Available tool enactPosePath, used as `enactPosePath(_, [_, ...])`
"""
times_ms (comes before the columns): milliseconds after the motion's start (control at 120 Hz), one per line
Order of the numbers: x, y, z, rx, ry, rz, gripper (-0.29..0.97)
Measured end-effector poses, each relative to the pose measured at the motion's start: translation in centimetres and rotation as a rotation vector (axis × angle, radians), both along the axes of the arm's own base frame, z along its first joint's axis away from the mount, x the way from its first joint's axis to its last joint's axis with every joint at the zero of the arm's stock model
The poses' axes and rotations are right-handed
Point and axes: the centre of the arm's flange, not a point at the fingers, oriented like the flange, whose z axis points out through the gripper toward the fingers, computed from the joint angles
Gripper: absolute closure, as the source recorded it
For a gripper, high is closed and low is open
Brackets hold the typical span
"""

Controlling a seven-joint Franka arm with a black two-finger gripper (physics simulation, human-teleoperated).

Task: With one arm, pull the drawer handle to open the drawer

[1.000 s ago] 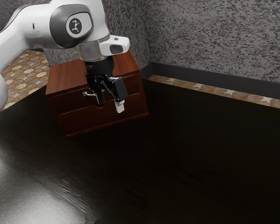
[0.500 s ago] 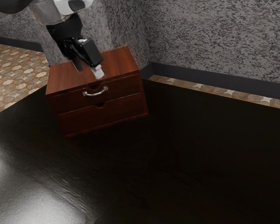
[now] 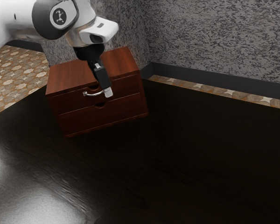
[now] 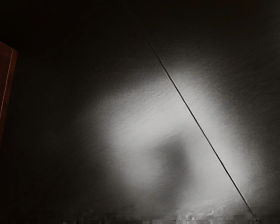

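- So far nothing is pulled: the top drawer (image 3: 123, 88) sits flush in its cabinet (image 3: 70, 74), so we judge the whole pull is left.
- Our gripper (image 3: 107, 92) hangs tilted at the handle's (image 3: 94, 93) end toward the exterior view's right; we cannot tell how wide it is or whether it grips.
- That handle is a thin silver bow on red-brown wood; the cabinet stands on a dark table (image 3: 177, 163).

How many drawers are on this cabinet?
2, stacked: the upper drawer, which bears the metal handle, and the lower drawer directly under it. None looks hidden.
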Motion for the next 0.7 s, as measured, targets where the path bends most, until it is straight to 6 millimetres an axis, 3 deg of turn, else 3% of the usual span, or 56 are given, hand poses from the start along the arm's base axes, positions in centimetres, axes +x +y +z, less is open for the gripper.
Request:
enactPosePath(125, [-0.7,2.1,-3.5,-0.003,0.096,-0.026,0.0])
enactPosePath(208, [-3.4,3.7,-4.4,-0.008,0.122,-0.03,0.0])
enactPosePath(292, [-4.3,5.2,-5.0,0.005,0.12,-0.032,0.0])
enactPosePath(500, [-2.4,6.6,-7.4,0.083,0.088,-0.078,0.0])
enactPosePath(700, [-1.0,7.1,-7.3,0.134,0.005,-0.124,0.0])
